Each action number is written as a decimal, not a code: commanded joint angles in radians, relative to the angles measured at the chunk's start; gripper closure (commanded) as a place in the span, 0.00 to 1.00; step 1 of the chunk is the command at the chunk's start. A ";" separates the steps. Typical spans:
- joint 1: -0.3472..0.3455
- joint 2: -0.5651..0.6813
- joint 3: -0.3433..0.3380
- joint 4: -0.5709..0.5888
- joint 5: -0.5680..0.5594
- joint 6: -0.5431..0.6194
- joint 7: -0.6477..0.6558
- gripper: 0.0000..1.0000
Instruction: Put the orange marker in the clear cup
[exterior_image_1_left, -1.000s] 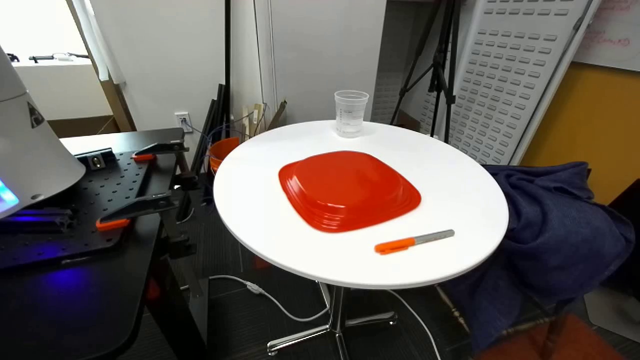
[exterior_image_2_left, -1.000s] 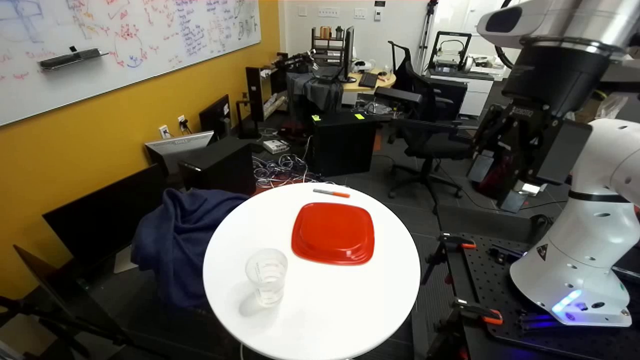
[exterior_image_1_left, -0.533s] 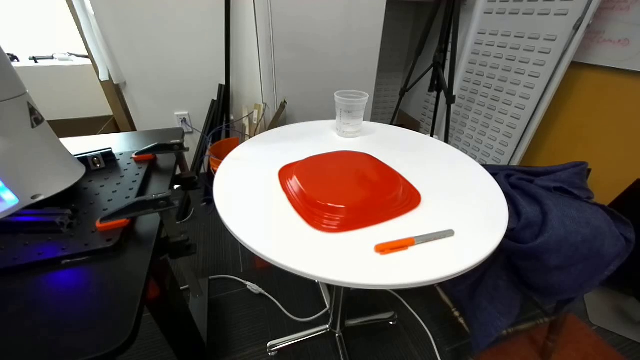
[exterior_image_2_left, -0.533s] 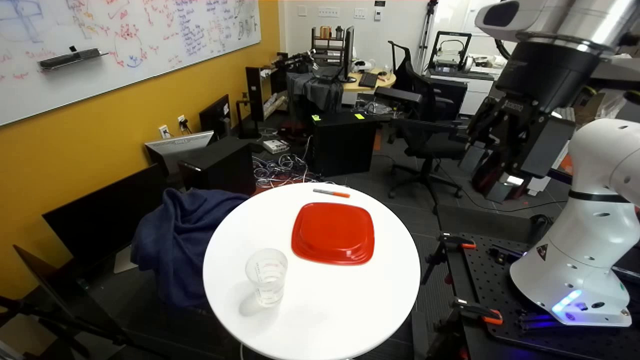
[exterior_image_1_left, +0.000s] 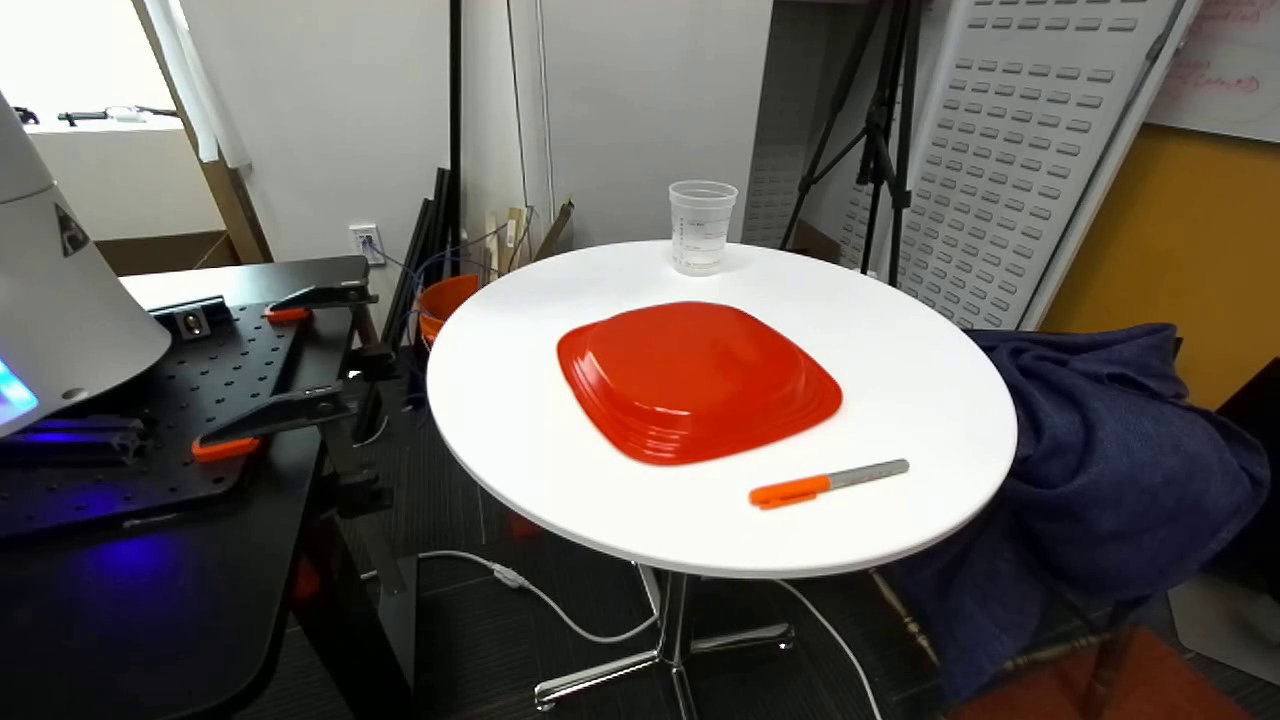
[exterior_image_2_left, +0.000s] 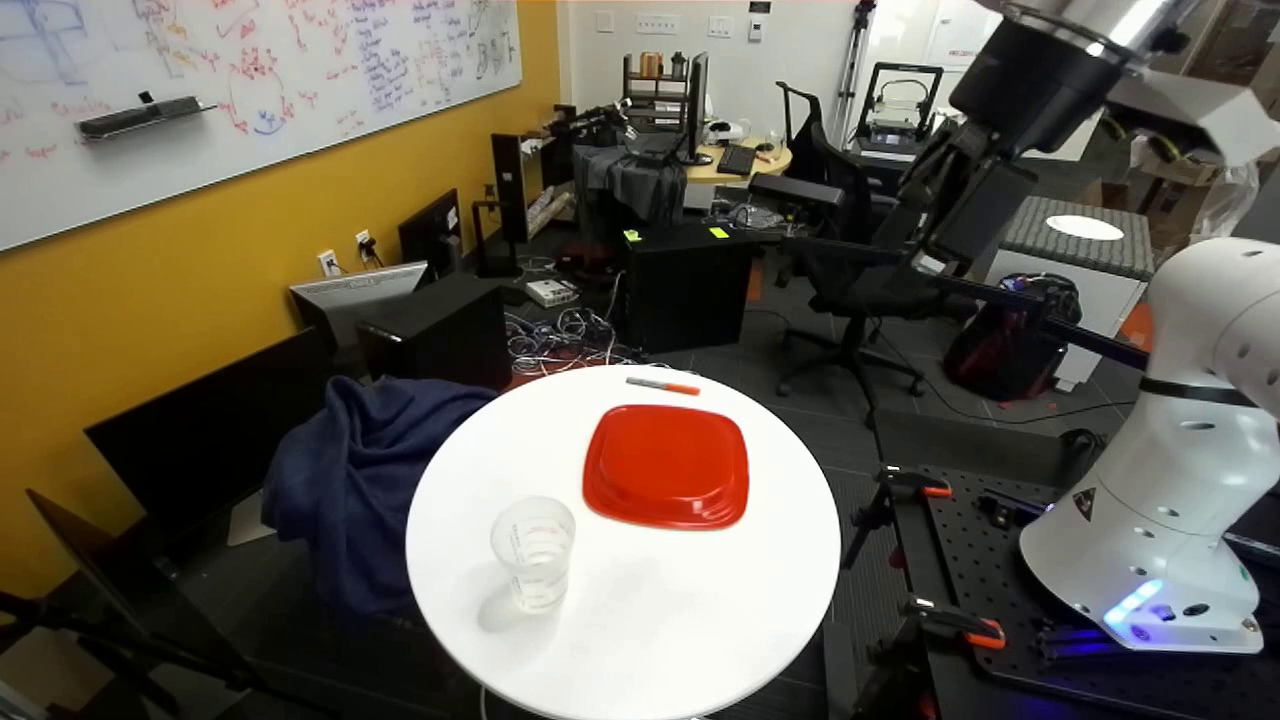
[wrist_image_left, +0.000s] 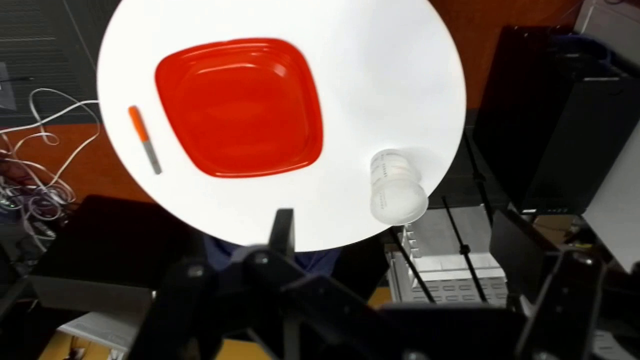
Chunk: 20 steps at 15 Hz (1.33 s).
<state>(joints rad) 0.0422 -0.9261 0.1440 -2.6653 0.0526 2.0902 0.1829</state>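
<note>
If brought too low, the gripper (wrist_image_left: 400, 237), held high and tilted, its jaws spread and empty, could clip the red plate (exterior_image_2_left: 667, 465), roll away the orange marker (exterior_image_2_left: 663, 386) lying just beside it on the white table (exterior_image_2_left: 700, 620), and topple the light-looking clear cup (exterior_image_1_left: 701, 232), upright near the far edge.

At right in an exterior view, the Panda's flaring white base (exterior_image_2_left: 1160, 553) bears grey oval caps (exterior_image_2_left: 1197, 426), a dark triangular mark (exterior_image_2_left: 1085, 503) and a glowing blue strip (exterior_image_2_left: 1133, 603); a black band (exterior_image_2_left: 1195, 394) rings its top. At upper right, a silver collar (exterior_image_2_left: 1070, 30) rims a black cylindrical housing (exterior_image_2_left: 1030, 85). Low in the wrist view: black fingers (wrist_image_left: 283, 232), round screw heads (wrist_image_left: 260, 258).
</note>
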 joint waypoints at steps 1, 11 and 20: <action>-0.074 -0.042 -0.042 -0.016 -0.075 0.037 -0.014 0.00; -0.301 -0.030 -0.257 0.002 -0.203 0.203 -0.044 0.00; -0.459 0.189 -0.329 0.087 -0.281 0.339 -0.040 0.00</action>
<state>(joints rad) -0.3800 -0.8557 -0.1725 -2.6487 -0.2109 2.4015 0.1580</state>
